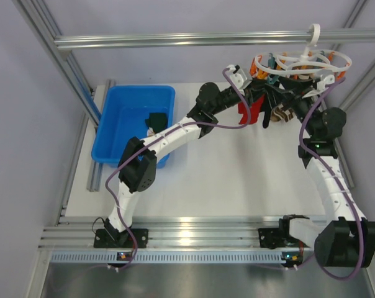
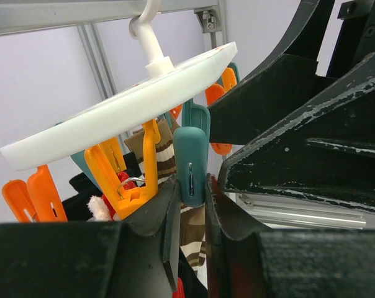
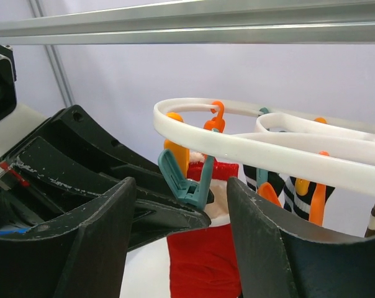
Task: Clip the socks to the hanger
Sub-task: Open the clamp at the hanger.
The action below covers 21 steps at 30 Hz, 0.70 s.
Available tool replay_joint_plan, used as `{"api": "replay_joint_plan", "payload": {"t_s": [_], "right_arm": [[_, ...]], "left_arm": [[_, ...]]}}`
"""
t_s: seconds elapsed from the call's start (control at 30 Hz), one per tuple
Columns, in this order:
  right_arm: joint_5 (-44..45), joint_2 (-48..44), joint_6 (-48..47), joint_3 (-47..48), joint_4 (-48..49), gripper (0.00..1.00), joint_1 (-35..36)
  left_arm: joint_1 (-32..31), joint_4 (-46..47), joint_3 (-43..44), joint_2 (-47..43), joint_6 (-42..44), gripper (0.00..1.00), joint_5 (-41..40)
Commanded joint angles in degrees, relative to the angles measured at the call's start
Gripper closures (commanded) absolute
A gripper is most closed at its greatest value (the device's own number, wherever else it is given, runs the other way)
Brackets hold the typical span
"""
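The hanger (image 1: 299, 65) is a white ring with orange and teal pegs, hooked on the top rail. My left gripper (image 1: 262, 98) is shut on a teal peg (image 2: 192, 164) under the ring (image 2: 113, 118) and squeezes it from both sides (image 2: 192, 186). In the right wrist view that peg (image 3: 189, 181) stands spread in a V. A red sock (image 3: 203, 261) with a white cuff hangs right behind it, also seen from above (image 1: 247, 113). My right gripper (image 3: 181, 186) is open, its fingers wide on either side of the peg and sock, close under the ring (image 1: 297, 94).
Brown-and-cream striped socks (image 2: 166, 162) and dark striped socks (image 3: 296, 198) hang from other pegs. A blue bin (image 1: 141, 87) at the left holds a dark sock (image 1: 155, 119). The metal rail (image 1: 206, 40) runs across the top, with frame posts at both sides.
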Motion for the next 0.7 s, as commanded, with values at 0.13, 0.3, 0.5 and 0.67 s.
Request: {"api": "replay_joint_plan", "payload": {"t_s": [0.13, 0.3, 0.5, 0.67], "right_arm": [[3.73, 0.63, -2.31, 3.08, 6.83, 0.43, 1.21], [5.84, 1.42, -3.45, 2.99, 7.54, 0.47, 3.93], [6.98, 2.47, -4.51, 3.69, 8.07, 0.5, 4.81], [9.0, 2.82, -4.78, 3.69, 8.68, 0.57, 5.08]], "left_arm": [[-1.27, 0.68, 0.41, -2.92, 0.9, 1.0, 4.06], [-1.53, 0.42, 0.85, -2.75, 0.73, 1.0, 4.15], [-1.71, 0.16, 1.12, -2.48, 0.82, 1.0, 4.33], [-1.88, -0.11, 1.03, -2.57, 0.82, 1.0, 4.68]]}}
